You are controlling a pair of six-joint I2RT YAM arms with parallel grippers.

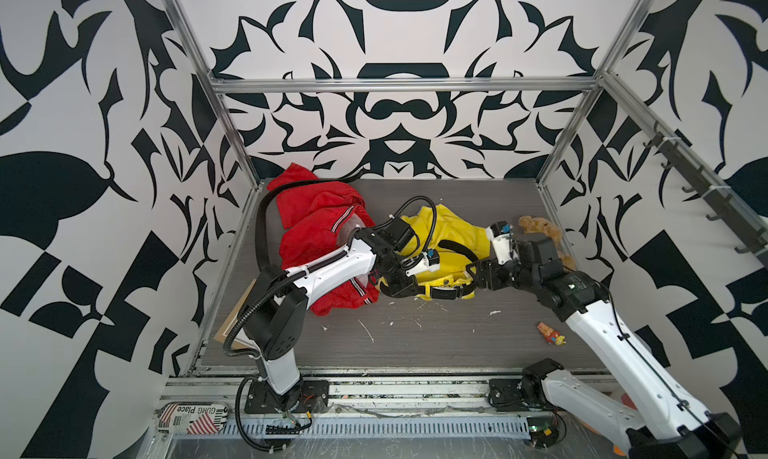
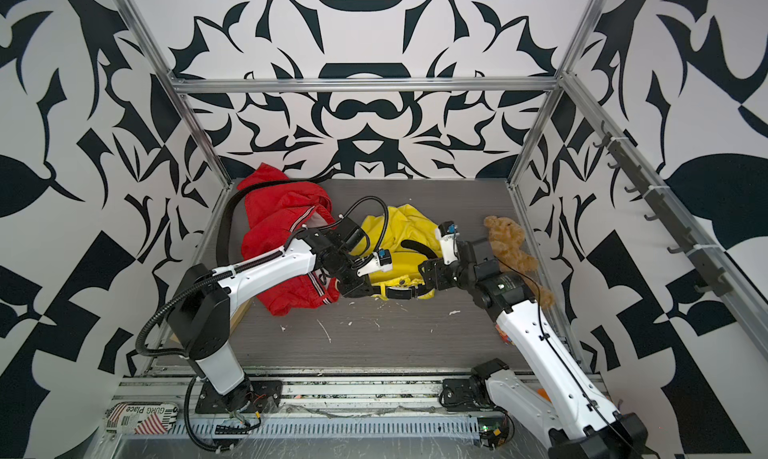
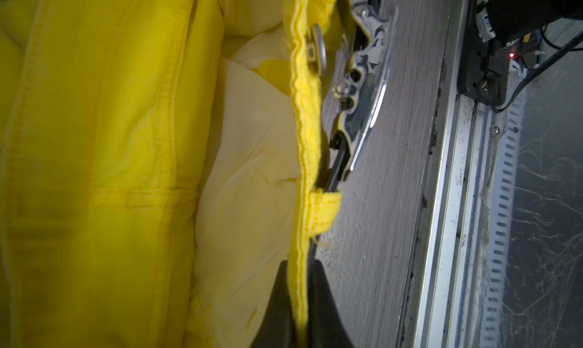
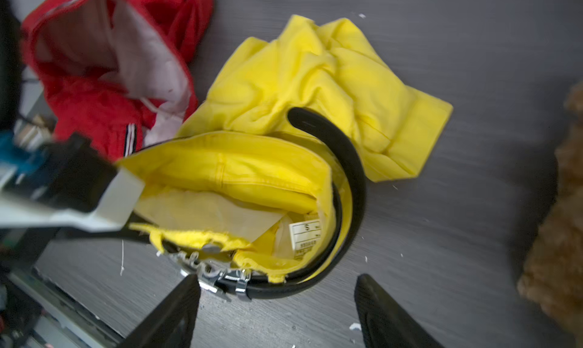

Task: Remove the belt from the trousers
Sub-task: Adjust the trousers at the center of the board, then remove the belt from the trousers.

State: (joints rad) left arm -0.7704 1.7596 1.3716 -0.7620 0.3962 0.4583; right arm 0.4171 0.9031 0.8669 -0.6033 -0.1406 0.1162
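A grey, wood-grained bench (image 1: 415, 344) is carrying a crumpled red jacket (image 1: 316, 228) at centre-left of a top view. Just beside it, rumpled soft yellow trousers (image 4: 331, 78) are lying mid-frame, with a smooth black belt (image 4: 353, 160) curving through the waistband loops. The left pincer (image 3: 298, 267) is clamping the stitched waistband. The right pincer (image 4: 277, 278) is standing apart, open and empty, short of the belt's shiny metal buckle (image 4: 217, 272).

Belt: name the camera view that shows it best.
The right wrist view: the belt shows nearly whole, looping round the waistband of the yellow trousers, free end curling out. Both top views show only short black stretches; the left wrist view shows just its buckle and a sliver of strap.
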